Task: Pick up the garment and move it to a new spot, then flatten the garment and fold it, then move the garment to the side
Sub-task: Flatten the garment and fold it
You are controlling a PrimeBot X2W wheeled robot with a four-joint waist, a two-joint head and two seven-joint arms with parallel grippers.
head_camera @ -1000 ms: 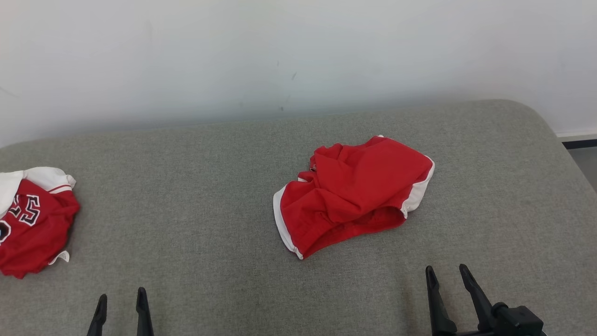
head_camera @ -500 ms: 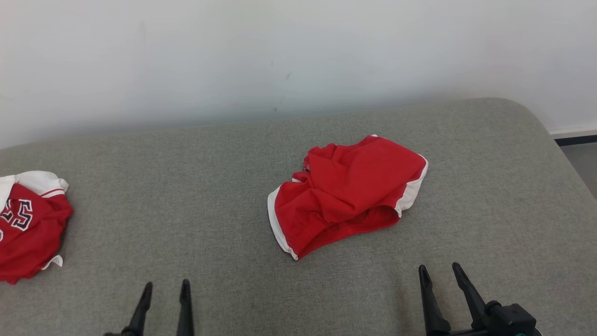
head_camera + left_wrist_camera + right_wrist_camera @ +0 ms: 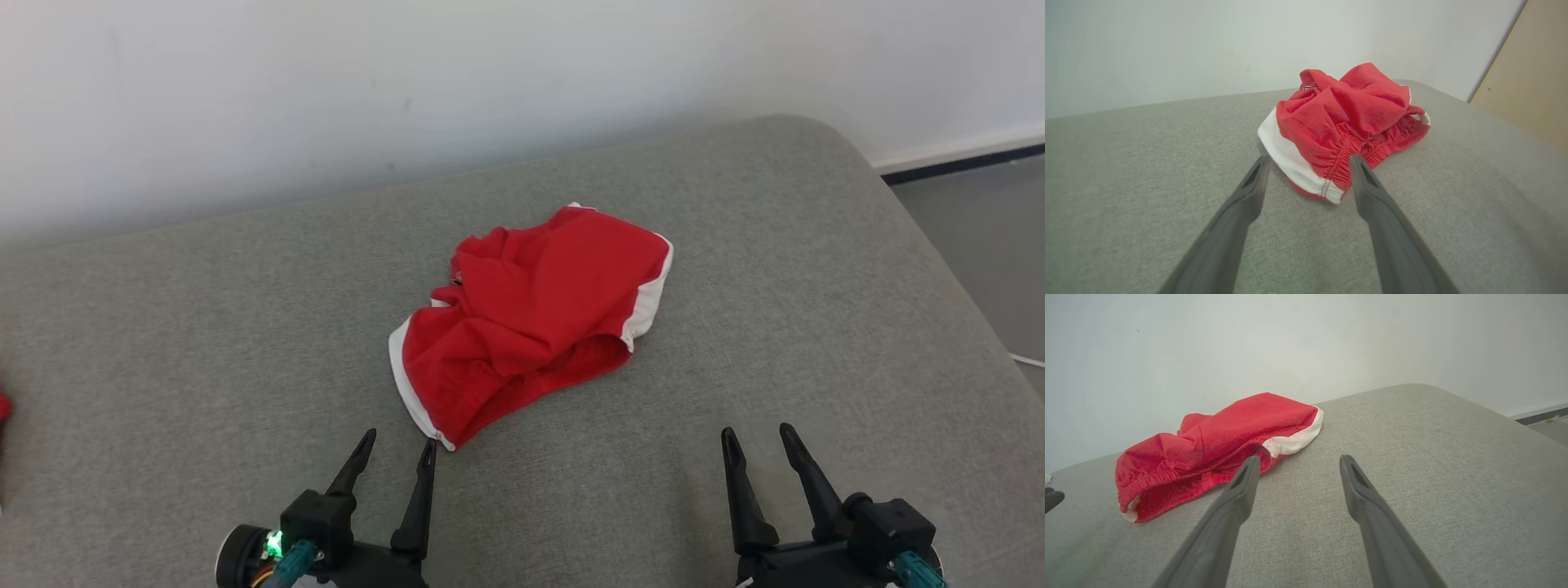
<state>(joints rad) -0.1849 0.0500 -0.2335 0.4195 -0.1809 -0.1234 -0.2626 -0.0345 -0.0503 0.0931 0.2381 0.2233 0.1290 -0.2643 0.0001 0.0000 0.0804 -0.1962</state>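
Scene: a crumpled red garment (image 3: pixel 531 318) with white trim lies in a heap near the middle of a grey upholstered bench (image 3: pixel 204 327), close to a pale wall (image 3: pixel 326 98).

Left pincer (image 3: pixel 400 438): jaws spread wide and empty, tips just beside the heap's near-left corner but not touching it.

Right pincer (image 3: pixel 757 430): equally wide open and empty, hovering over bare fabric well to the right of the heap.

Handling: thin, soft cloth, probably very light. It will likely sag and unfold once lifted, and it offers nothing rigid to push against.

Where to grip: the white band (image 3: pixel 1286 159) at the near corner lies between the left fingers in the left wrist view and looks the readiest hold. The gathered waistband (image 3: pixel 1372 147) is thicker and may slip less.

Orientation: in the head view the long axis runs diagonally, from near left to far right.

Facing: the elastic opening turns toward the robot, and the bunched folds point to the wall.
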